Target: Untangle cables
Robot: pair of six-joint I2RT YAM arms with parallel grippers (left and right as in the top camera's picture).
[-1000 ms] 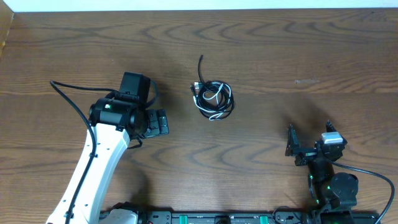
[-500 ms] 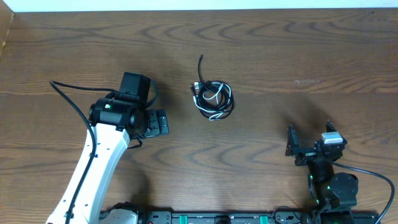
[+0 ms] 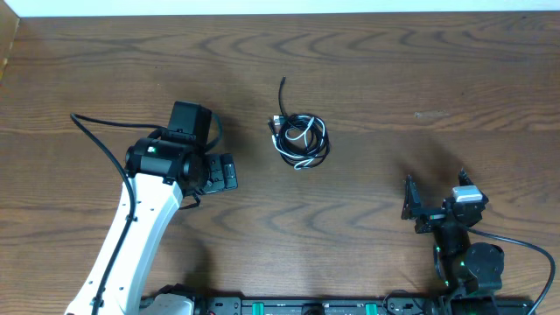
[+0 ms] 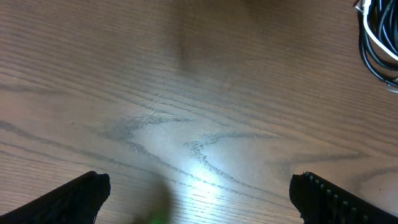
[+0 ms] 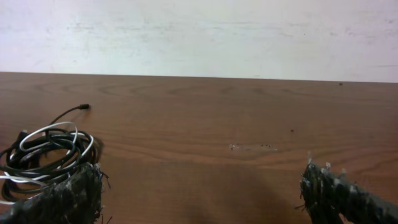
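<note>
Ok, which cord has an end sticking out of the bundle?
A thin black cord: its tail runs toward the far edge; the white cord is looped inside the bundle.

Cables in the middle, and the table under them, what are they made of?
The cables look like bendy plastic or rubber: smooth black and white skins curled in loops. The table looks like brown wood, with wavy grain and a dull sheen, maybe only a wood-look top.

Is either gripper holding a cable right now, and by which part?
Nothing is held. The left gripper and right gripper are both open, apart from the cables, which lie bunched on the table.
</note>
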